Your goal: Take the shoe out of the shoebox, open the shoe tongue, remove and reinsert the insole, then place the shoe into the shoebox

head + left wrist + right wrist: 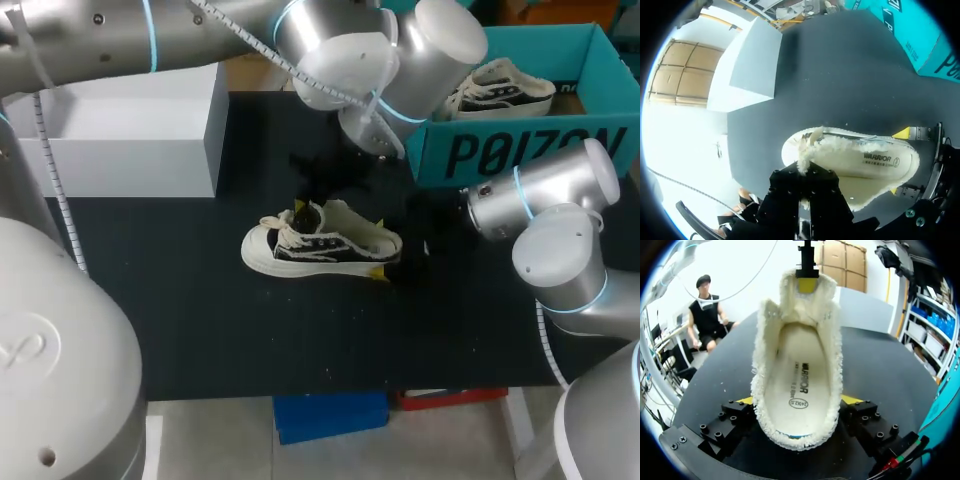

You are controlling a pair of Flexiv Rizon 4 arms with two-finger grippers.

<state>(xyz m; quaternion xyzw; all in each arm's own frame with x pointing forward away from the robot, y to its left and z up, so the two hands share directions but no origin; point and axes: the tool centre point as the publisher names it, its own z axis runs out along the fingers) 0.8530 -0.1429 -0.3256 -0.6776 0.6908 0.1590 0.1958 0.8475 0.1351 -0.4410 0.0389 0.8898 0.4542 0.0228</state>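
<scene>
A black-and-white canvas shoe (320, 245) with fleecy lining lies on its sole on the black table (200, 330), toe to the left. My left gripper (300, 213) comes down from above and is shut on the fleecy tongue (807, 150). My right gripper (799, 402) is closed on the heel, one yellow tip on each side (852, 400). The white insole (800, 385) lies flat inside the shoe. In the left wrist view the right gripper (900, 162) shows at the heel. The right wrist view shows the left gripper (807, 284) pinching the tongue's tip.
The teal shoebox (520, 150) stands open at the back right, and a second shoe (505, 90) lies in it. A white box (130, 130) stands at the back left. Bare black table lies in front of the shoe.
</scene>
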